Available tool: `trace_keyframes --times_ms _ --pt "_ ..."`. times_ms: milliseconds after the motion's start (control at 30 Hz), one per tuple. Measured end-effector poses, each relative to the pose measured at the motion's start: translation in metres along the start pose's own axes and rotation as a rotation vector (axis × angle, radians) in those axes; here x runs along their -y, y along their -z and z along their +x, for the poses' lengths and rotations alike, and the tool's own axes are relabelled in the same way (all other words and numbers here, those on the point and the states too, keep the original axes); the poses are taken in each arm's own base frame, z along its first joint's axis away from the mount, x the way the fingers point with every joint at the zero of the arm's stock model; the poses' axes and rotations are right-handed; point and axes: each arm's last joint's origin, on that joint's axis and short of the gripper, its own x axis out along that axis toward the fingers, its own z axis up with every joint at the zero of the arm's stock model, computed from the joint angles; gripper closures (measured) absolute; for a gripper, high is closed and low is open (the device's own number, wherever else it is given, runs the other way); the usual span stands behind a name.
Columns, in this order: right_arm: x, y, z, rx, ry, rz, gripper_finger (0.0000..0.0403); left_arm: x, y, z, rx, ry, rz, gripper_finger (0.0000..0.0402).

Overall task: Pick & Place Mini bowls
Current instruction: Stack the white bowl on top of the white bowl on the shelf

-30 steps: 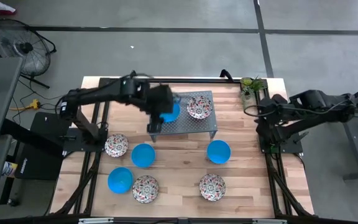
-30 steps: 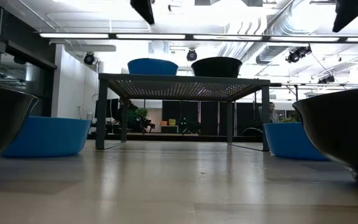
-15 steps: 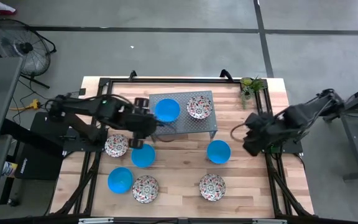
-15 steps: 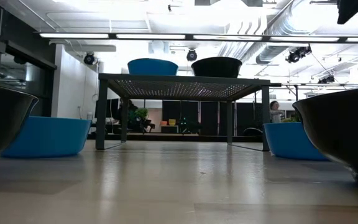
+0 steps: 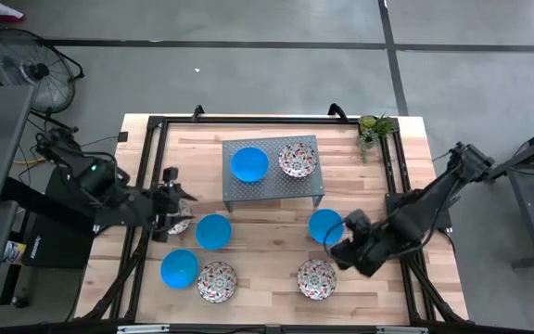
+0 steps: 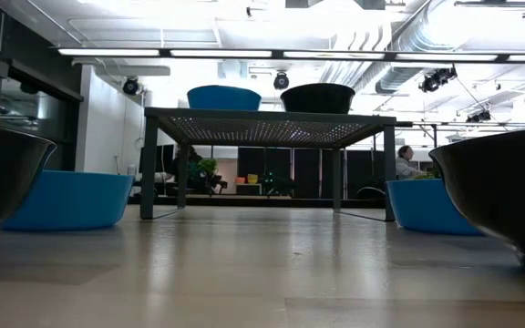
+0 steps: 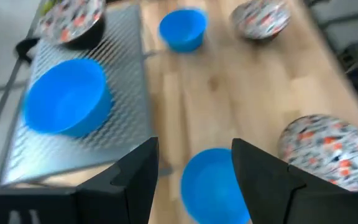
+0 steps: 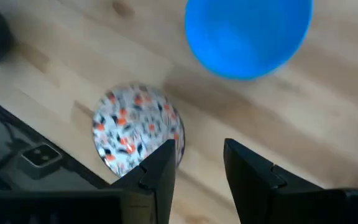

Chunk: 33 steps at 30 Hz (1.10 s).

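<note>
The grey perforated stand [image 5: 272, 181] at the table's far middle carries a blue mini bowl [image 5: 249, 164] and a floral mini bowl [image 5: 297, 159]; both also show in the low view [image 6: 223, 97]. On the table lie blue bowls [image 5: 213, 231], [image 5: 179, 268], [image 5: 325, 225] and floral bowls [image 5: 218, 281], [image 5: 316, 277]. A third floral bowl [image 5: 175, 225] lies partly under my left gripper [image 5: 178, 206]. My left gripper [image 7: 194, 180] is open and empty, left of a blue bowl [image 7: 213, 183]. My right gripper [image 5: 343, 250] is open and empty above the floral bowl [image 8: 138, 130] and blue bowl [image 8: 247, 34].
A small potted plant [image 5: 375, 128] stands at the table's far right corner. Black frame rails [image 5: 146, 186] run along the table's left and right sides. Bare wood [image 5: 267, 250] lies between the bowls in the near middle. A person [image 6: 406, 161] shows far off in the room.
My left gripper has drawn back from above the blue bowl on the stand, toward the table's left and near edges, to beside the left bowls. My right gripper has swung from the right edge toward the table's near middle, over the right-hand blue and floral bowls. The bowls have stayed put.
</note>
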Motion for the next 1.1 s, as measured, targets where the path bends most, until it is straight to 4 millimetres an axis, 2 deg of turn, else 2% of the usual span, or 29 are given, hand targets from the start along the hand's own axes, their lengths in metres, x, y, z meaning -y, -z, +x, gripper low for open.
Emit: trace_keyframes --times_ms 267,600,800,1100 --pt "-0.021 0.022 0.045 -0.164 0.087 0.099 0.0279 0.015 0.040 0.003 0.080 0.120 0.040 0.0205" --pt "-0.033 0.035 0.085 -0.208 0.138 0.169 0.0279 0.026 0.049 0.000 0.092 0.142 0.059 0.0205" --pt "-0.035 0.037 0.091 -0.205 0.143 0.178 0.0276 0.029 0.050 -0.003 0.109 0.134 0.069 0.0205" --pt "-0.035 0.036 0.093 -0.166 0.140 0.184 0.0225 0.029 0.051 -0.003 0.108 0.131 0.066 0.0205"
